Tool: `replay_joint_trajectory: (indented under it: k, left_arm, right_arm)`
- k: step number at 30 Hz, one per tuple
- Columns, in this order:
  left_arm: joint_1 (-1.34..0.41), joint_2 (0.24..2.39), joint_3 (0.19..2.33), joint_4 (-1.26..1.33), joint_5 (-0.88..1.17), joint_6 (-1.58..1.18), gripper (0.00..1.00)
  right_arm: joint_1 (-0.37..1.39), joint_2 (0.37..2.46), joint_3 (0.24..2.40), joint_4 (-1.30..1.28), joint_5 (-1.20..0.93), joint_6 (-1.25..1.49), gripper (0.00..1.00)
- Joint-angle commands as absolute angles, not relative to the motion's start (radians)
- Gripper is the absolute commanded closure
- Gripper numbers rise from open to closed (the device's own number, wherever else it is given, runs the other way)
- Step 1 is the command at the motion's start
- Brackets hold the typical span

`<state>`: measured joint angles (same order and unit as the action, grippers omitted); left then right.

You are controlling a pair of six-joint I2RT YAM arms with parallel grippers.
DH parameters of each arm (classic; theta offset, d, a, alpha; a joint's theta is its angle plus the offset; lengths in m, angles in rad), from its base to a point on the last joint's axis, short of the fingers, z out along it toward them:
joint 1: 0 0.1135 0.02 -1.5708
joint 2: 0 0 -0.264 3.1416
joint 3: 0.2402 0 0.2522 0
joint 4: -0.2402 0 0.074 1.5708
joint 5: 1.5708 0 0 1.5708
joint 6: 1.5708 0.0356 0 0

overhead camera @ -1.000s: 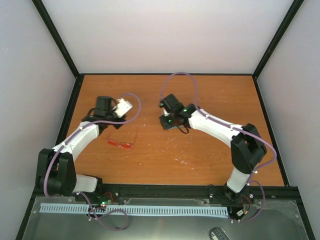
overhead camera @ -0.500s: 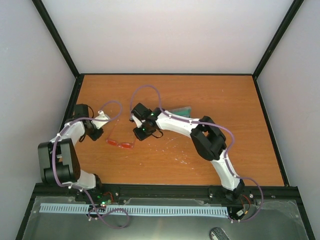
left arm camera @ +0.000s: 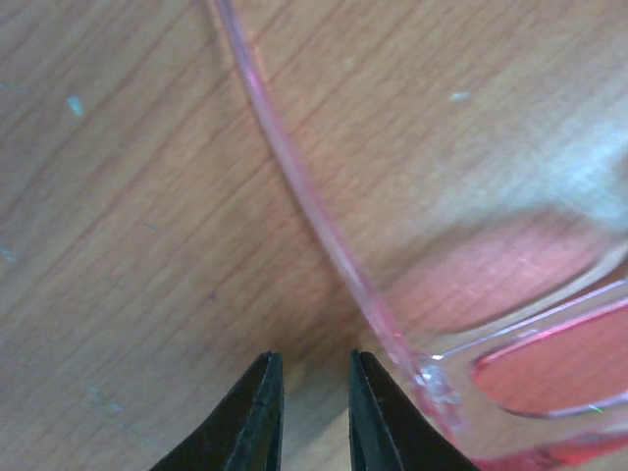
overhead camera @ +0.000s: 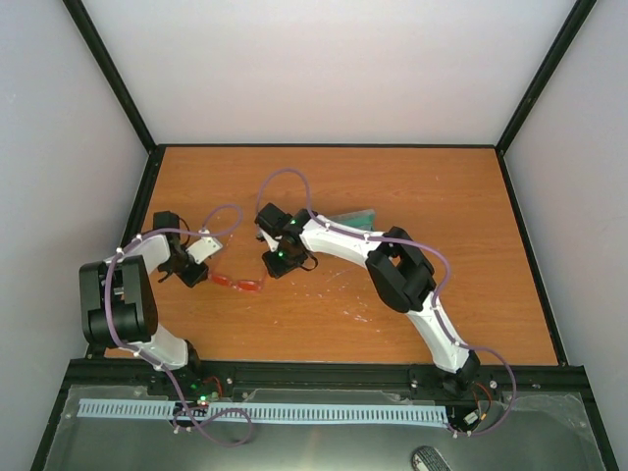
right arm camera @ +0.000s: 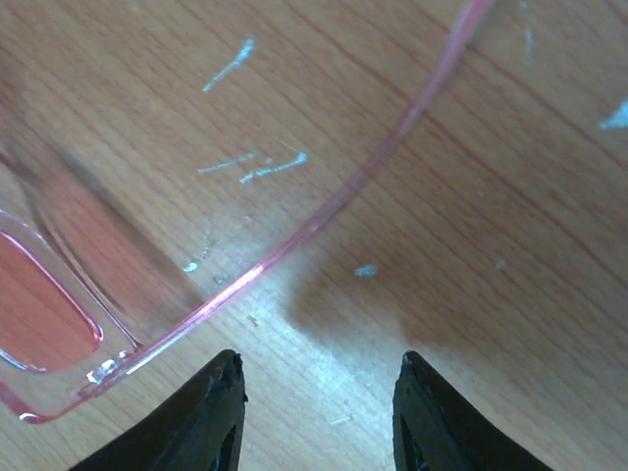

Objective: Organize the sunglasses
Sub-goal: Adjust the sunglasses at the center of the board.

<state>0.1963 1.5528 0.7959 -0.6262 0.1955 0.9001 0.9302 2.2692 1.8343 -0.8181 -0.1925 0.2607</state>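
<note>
The sunglasses (overhead camera: 240,284), with a thin red-orange frame and reddish lenses, lie open on the wooden table. My left gripper (overhead camera: 208,276) is low at their left end. In the left wrist view (left arm camera: 312,365) its jaws stand a narrow gap apart with nothing between them, and the left temple arm (left arm camera: 294,177) runs just right of the right finger. My right gripper (overhead camera: 271,267) is low at the glasses' right end. In the right wrist view (right arm camera: 319,365) it is open and empty, with the right temple arm (right arm camera: 343,186) just left of and ahead of it.
A grey case with a green inside (overhead camera: 358,215) lies behind the right arm, partly hidden by it. Black frame rails (overhead camera: 147,196) edge the table on the left, back and right. White scratch marks (right arm camera: 255,162) show on the wood.
My left gripper has swung from the back left down to the glasses' left end. My right gripper has moved left to their right end and settled there. The sunglasses have not moved.
</note>
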Motion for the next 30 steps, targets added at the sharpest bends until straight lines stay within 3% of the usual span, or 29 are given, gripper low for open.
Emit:
replay_joint_trajectory:
  k: [1,22,30]
  left_arm:
    - [0.185,1.512,0.779,-0.696,0.260,0.873,0.80]
    - [-0.134,1.462,0.684,-0.637,0.455,0.613,0.81]
    - [-0.263,1.517,0.702,-0.554,0.491,0.528,0.81]
  right_arm:
    - [0.926,2.194,1.807,-0.822,-0.165,0.310,0.58]
    - [0.925,2.052,1.695,-0.882,-0.214,0.536,0.56]
    - [0.925,2.014,1.624,-0.895,-0.204,0.614,0.46]
